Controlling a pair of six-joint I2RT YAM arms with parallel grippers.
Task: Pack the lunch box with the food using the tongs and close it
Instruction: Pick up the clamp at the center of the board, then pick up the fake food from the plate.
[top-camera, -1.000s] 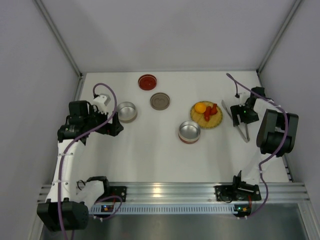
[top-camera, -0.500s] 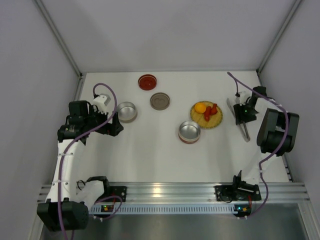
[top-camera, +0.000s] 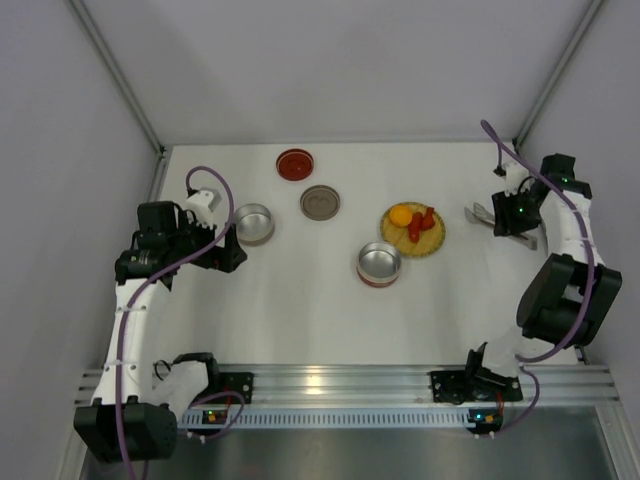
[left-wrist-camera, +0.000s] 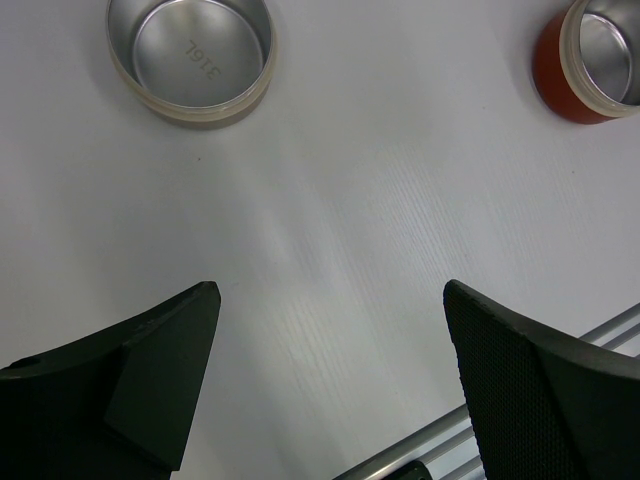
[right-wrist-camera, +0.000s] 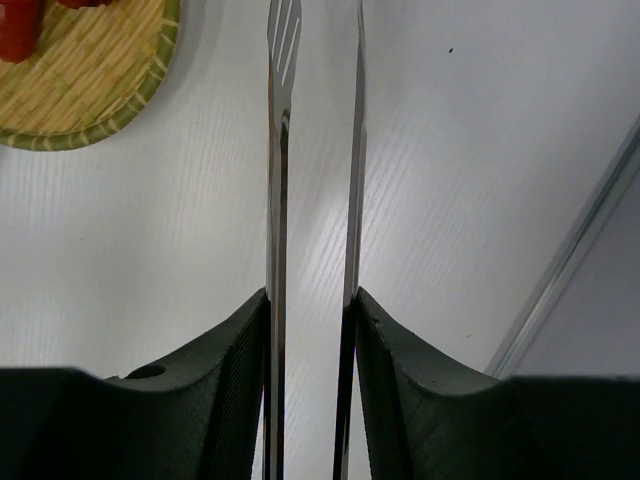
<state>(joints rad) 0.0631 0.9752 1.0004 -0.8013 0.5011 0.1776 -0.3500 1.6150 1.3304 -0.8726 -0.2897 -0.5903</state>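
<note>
The right tool (right-wrist-camera: 311, 300) is clenched on the tongs (right-wrist-camera: 277, 190): in the right wrist view its two dark fingers (right-wrist-camera: 235, 370) press from outside on both slim metal arms, which run almost parallel up the frame with a narrow gap between them, one ending in a slotted tip. In the overhead view this grip sits at the right side of the bench (top-camera: 300, 310), just right of the round yellow woven plate (top-camera: 432, 243). The plate carries the food: a small round orange-yellow piece (top-camera: 400, 214) with a few red pieces (top-camera: 421, 222) touching its right side. The left tool (left-wrist-camera: 328, 295) is released, jaws spread wide above bare bench at the left, grasping nothing. A tan-banded steel tin (top-camera: 254, 223) stands just beside it. A red-banded steel tin (top-camera: 379, 264) stands below and left of the plate, near the middle of the frame. Both tins are open and hold nothing. A brown lid (top-camera: 320, 202) lies above the middle, and a red lid (top-camera: 295, 164) lies farther up, near the back wall.
</note>
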